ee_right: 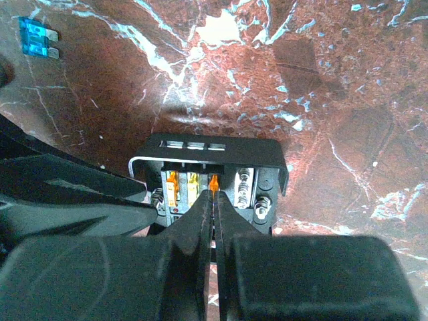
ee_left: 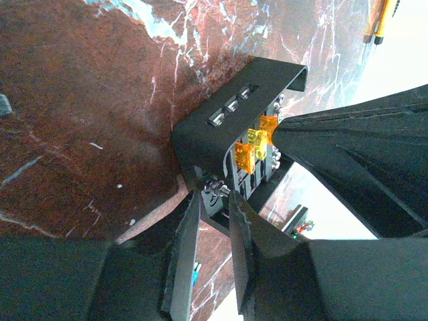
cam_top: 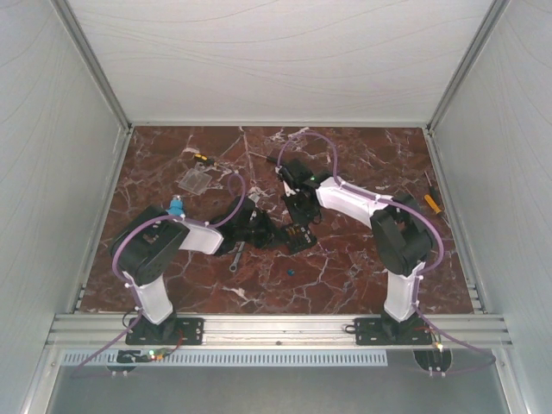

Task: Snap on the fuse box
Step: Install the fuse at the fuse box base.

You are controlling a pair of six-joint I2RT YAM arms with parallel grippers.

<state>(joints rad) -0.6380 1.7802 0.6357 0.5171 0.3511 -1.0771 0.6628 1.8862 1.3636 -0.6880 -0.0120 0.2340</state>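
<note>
the squarish black plastic fuse box (ee_right: pixel 215 152), orange translucent fuses (ee_left: pixel 244 155) in its slots, sits mid-table on glossy red veined marble (ee_right: pixel 281 73); the left gripper (ee_left: pixel 215 204), angled low, clamps its edge, while the right gripper (ee_right: pixel 212 195), fingers pressed together, touches one fuse.

A small black squarish plastic fuse box (cam_top: pixel 297 238), showing orange-yellow fuses, is sitting on the red-brown marble table (cam_top: pixel 362 259). The left gripper (cam_top: pixel 278 235) is meeting it from the left, the right gripper (cam_top: pixel 299 226) from the far side. A flat clear plastic cover (cam_top: pixel 197 179) is lying well apart, and a silver metal wrench (cam_top: pixel 235 257) is lying nearer.
</note>
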